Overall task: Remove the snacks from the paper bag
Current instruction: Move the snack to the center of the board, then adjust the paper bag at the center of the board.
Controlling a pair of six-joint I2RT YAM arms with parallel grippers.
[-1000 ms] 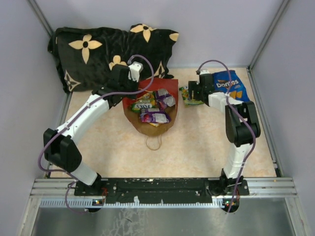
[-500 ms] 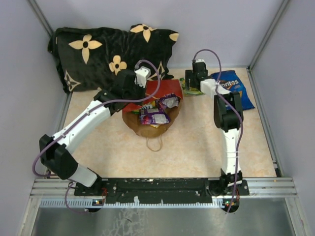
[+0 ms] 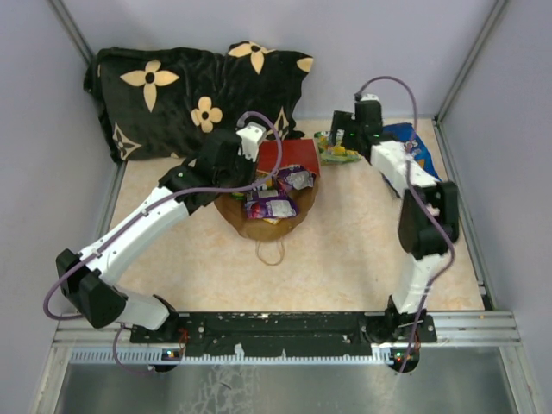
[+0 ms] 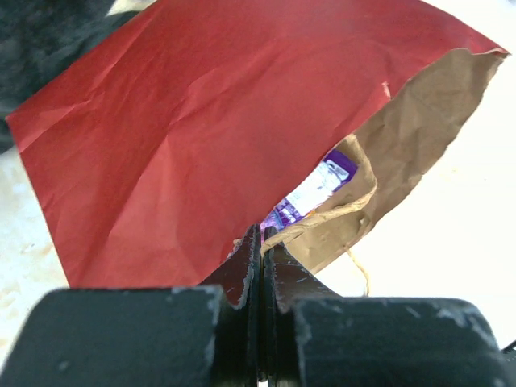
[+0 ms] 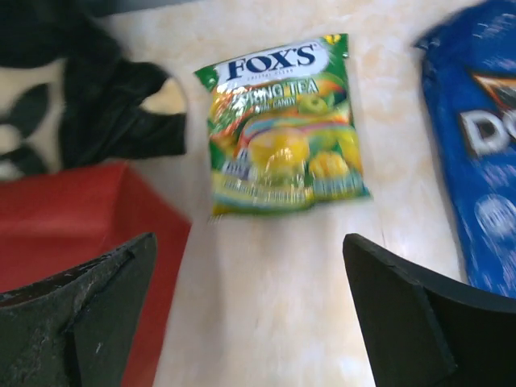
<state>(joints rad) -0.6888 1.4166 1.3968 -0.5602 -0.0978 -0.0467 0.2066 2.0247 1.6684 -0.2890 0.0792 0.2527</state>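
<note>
Two snacks now lie outside the paper bag point(image 3: 289, 157), at upper right: the blue Doritos bag point(image 5: 476, 161) and the green Fox's pouch point(image 5: 278, 129). Our right gripper point(image 5: 248, 242) carried that pouch a second ago and now hangs over it, jaws spread wide and empty. Our left gripper point(image 4: 262, 242) stays pinched tight on the bag's twisted paper handle at centre frame. A purple pouch point(image 3: 270, 205) remains inside.
</note>
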